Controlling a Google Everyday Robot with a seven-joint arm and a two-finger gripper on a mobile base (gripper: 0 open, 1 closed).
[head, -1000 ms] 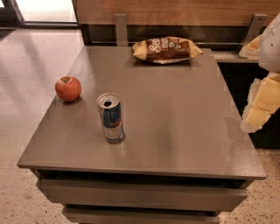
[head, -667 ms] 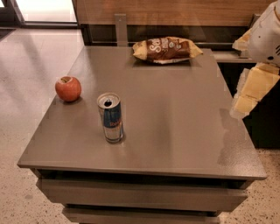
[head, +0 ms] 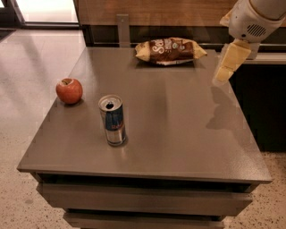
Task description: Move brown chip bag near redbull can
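pincer [head: 223, 74] hovers right of brown chip bag [head: 170, 50], apart; grip fully open.

Reference: gripper [head: 225, 67], hanging above the far right edge of the table, near its back corner.

Item 1: table [head: 178, 129], grey-brown matte top, squarish, spreading below the gripper and away from it to the view's left and toward the camera. Item 2: apple [head: 69, 91], red, stem dimple up, standing near the table's left edge, well apart from the gripper across the top. Item 3: drawer fronts [head: 147, 199], grey, stacked beneath the near edge, far below the gripper. Item 4: floor [head: 27, 67], pale, glossy and speckled, beyond the table's left side. Item 5: wood panel [head: 178, 11], brown, behind the gripper. Item 6: post [head: 123, 29], grey, upright at the back edge, left of the gripper. Item 7: cabinet [head: 263, 103], dark, just below the gripper to the right.
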